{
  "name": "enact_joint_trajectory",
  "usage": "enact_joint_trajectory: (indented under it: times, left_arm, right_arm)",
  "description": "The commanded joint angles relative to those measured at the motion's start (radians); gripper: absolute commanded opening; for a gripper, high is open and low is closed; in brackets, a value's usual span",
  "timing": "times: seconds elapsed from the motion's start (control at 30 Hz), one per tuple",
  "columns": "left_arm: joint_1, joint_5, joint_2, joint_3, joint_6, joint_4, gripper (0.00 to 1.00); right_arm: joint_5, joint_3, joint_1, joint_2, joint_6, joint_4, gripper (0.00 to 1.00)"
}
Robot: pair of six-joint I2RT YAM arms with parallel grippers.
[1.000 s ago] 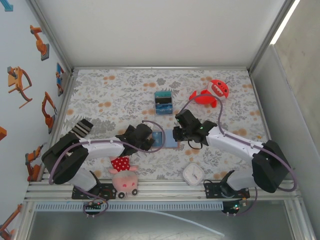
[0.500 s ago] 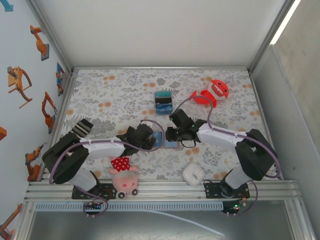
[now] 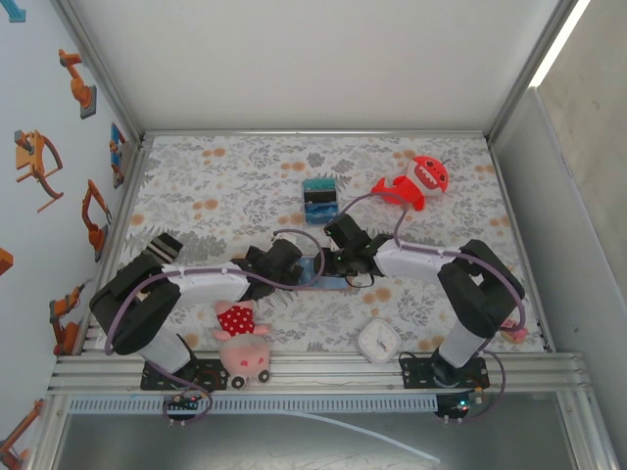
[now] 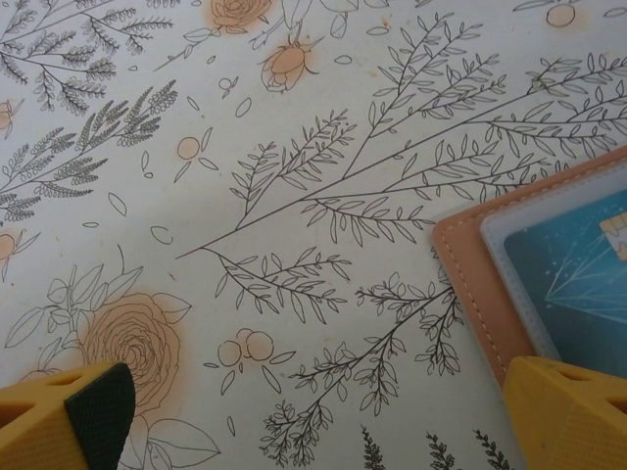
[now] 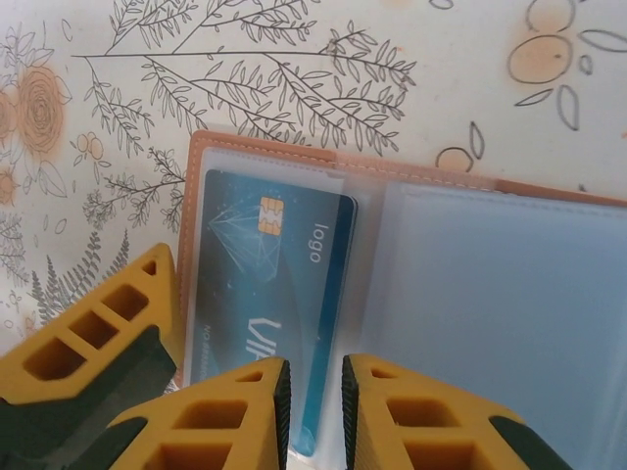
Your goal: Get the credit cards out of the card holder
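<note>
holder location: card holder (image 5: 441, 294) lies open flat mid-worktop (image 4: 294, 147), between my two arms
card location: credit card (image 5: 265, 284), blue with a chip, sits in the clear sleeve (image 5: 358, 245) on one half of the holder
left fingers: left fingers (image 4: 568, 411) spread wide; one tip is at the holder's tan edge, the other on bare cloth; they pinch nothing
right fingers: right fingers (image 5: 392, 421) close together with a slim gap, over the near end of the card; can't tell if I'm nipping it
risk 1: I may catch sleeve and card together, so the card won't slide out
risk 2: if I pull, the whole holder may drag, because only one left tip pins it, and at the very edge
risk 3: the card is thin and slick, so my tips could slip off it
risk 4: the free half could flop over if the holder shifts
count, holders: 1
count, cards seen: 1; the other pocket looks blank, unsure
count, others: 1 striped box (image 3: 320, 200), 1 red toy (image 3: 416, 181), 1 pink pig toy (image 3: 242, 348), 1 white clock (image 3: 377, 340), 1 striped sock (image 3: 157, 247)
</note>
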Motion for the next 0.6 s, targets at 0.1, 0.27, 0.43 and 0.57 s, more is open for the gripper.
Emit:
enact_joint_trajectory:
  times: [0.1,0.27,0.43,0.57]
  left_arm:
    - [0.002,0.013,0.024,0.025,-0.028,-0.04,0.97]
    - [0.002,0.013,0.016,0.02,-0.029,-0.051,0.97]
    - [0.0,0.013,0.009,0.022,-0.029,-0.055,0.97]
    - [0.0,0.013,0.011,0.026,-0.029,-0.057,0.97]
  right_arm:
    - [-0.031,0.033,0.0,0.021,0.028,0.045,0.21]
    - [-0.037,0.026,0.0,0.032,0.031,0.054,0.22]
    - [-0.049,0.02,0.0,0.056,0.041,0.067,0.21]
    - [-0.051,0.022,0.0,0.082,0.045,0.063,0.21]
